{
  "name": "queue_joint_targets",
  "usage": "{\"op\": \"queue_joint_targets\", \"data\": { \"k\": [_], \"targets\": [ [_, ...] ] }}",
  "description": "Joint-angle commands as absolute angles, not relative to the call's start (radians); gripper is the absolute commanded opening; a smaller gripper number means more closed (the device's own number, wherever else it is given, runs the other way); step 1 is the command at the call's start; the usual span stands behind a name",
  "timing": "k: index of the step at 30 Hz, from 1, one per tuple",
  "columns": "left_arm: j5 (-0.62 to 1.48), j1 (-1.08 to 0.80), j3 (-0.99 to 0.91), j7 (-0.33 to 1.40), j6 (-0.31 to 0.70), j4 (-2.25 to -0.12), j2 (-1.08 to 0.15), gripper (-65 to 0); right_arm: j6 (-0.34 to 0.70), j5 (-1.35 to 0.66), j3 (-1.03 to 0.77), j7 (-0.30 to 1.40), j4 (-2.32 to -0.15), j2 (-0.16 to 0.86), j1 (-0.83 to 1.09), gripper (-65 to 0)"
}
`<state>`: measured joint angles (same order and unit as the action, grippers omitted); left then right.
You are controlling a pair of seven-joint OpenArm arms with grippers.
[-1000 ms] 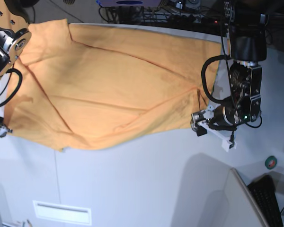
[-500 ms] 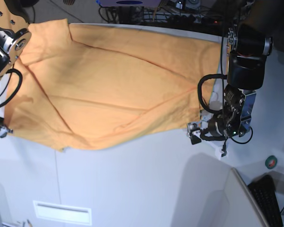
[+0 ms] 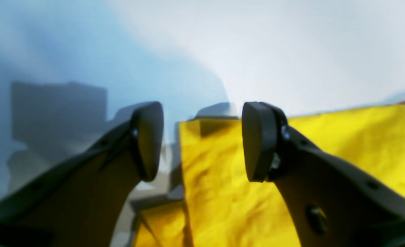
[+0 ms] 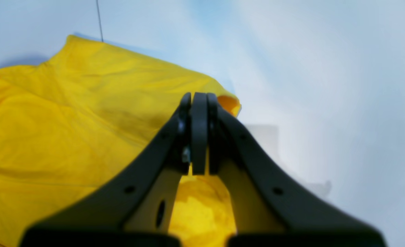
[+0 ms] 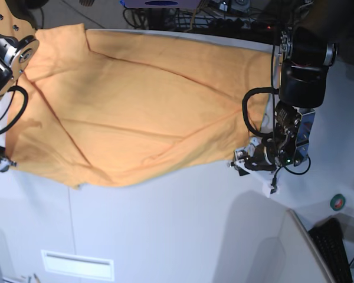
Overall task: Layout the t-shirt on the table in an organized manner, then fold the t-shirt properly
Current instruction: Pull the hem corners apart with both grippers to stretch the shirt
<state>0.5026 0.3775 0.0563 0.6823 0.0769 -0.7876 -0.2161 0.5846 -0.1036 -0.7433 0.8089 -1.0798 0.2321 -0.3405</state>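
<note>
Left wrist view first: the left gripper [image 3: 202, 140] has its two dark fingers [image 3: 147, 137] spread apart, a clear gap between the pads, nothing pinched. A corner of the t-shirt [image 3: 343, 154] lies in that gap, on the pale table [image 3: 291, 51].

Over to the right wrist view: the right gripper [image 4: 199, 133] is clenched, pads pressed flat together. Whether any cloth is caught between them, I cannot tell. One t-shirt fills the left half, and a rolled edge peeks out just behind the fingertips.

Base view now: one garment, spread wide across the far part of the table, creased, with a long fold running across it. Two arms, one at each end of the shirt. The left gripper [image 5: 248, 164] sits at the shirt's near right corner. No containers anywhere. A small green roll [image 5: 338, 202] lies at the right edge, a black keyboard [image 5: 336, 247] in the near right corner.
</note>
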Motion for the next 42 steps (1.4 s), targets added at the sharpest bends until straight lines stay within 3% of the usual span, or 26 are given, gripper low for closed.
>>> {"op": "queue_joint_targets", "data": {
  "k": [1,6,12,27,42],
  "targets": [
    [0.513,0.378,0.059,0.725,0.077,-0.783,-0.214,-31.6,0.587,-0.117,-0.743,0.789,-1.099,0.252,-0.369,-65.0],
    [0.515,0.375,0.065,0.73,0.077,-0.782,-0.214,-35.1,0.587,-0.117,-0.743,0.789,-1.099,0.252,-0.371,-65.0],
    [0.515,0.361,0.056,0.73,0.076,-0.782,-0.219,-64.3,0.587,-0.117,-0.743,0.789,-1.099,0.252,-0.371,-65.0],
    [0.51,0.406,0.064,0.733,0.074,-0.905,-0.222,-65.0,0.587,-0.117,-0.737,0.776,-1.099,0.252,-0.387,-65.0],
    [0.509,0.582,0.065,0.774,0.077,-0.909,-0.213,-65.0,0.582,-0.116,-0.509,0.565,-1.09,0.286,-0.417,-65.0]
  ]
}}
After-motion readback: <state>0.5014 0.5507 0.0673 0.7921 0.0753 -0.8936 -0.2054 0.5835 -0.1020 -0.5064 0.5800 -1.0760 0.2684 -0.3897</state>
